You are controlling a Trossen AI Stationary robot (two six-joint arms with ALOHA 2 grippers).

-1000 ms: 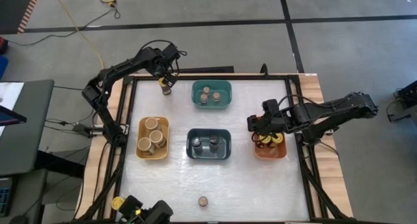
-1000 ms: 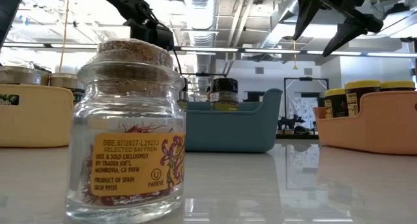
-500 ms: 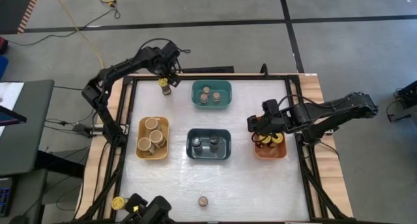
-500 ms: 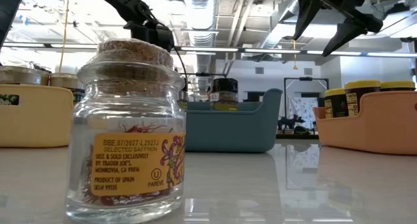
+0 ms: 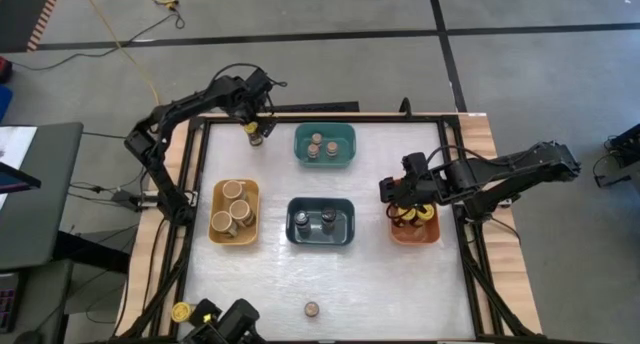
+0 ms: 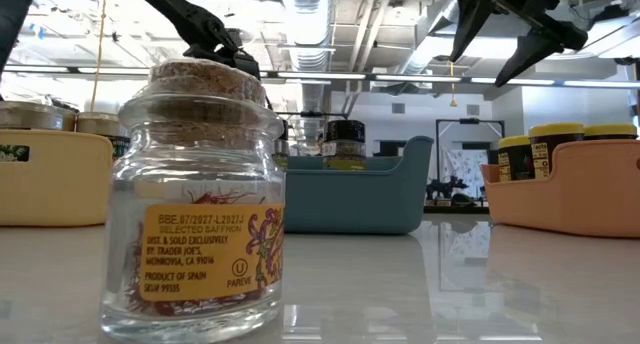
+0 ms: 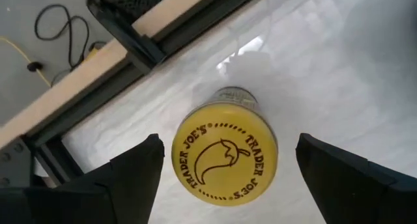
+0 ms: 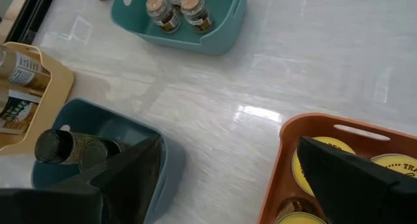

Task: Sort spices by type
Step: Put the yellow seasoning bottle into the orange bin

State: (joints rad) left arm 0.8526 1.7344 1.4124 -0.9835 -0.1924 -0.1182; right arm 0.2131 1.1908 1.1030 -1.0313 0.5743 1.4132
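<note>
The left end effector (image 7: 225,168) hung over a yellow-lidded jar (image 7: 225,160) standing upright near the far left corner of the surface (image 5: 380,274), its fingers (image 7: 133,172) spread to either side of the lid and touching neither edge. The right end effector (image 8: 228,178) waited, fingers apart, at the inner edge of the orange bin (image 5: 414,227), where other yellow-lidded jars (image 5: 424,214) sat. Tan-topped jars (image 5: 233,191) filled the yellow bin (image 5: 235,212), small brown-topped ones (image 5: 316,139) the teal bin (image 5: 324,145), and dark-lidded ones (image 5: 302,221) the dark-blue bin (image 5: 321,223). A cork-stoppered jar (image 6: 197,199) stood alone at the near edge. The lone yellow-lidded jar sat outside every bin, far from its own kind. The likeliest trouble looked to be an off-centre closing on it: one finger meeting the lid first could tip the jar or shove it toward the wooden rail (image 7: 124,51) just beside it.
</note>
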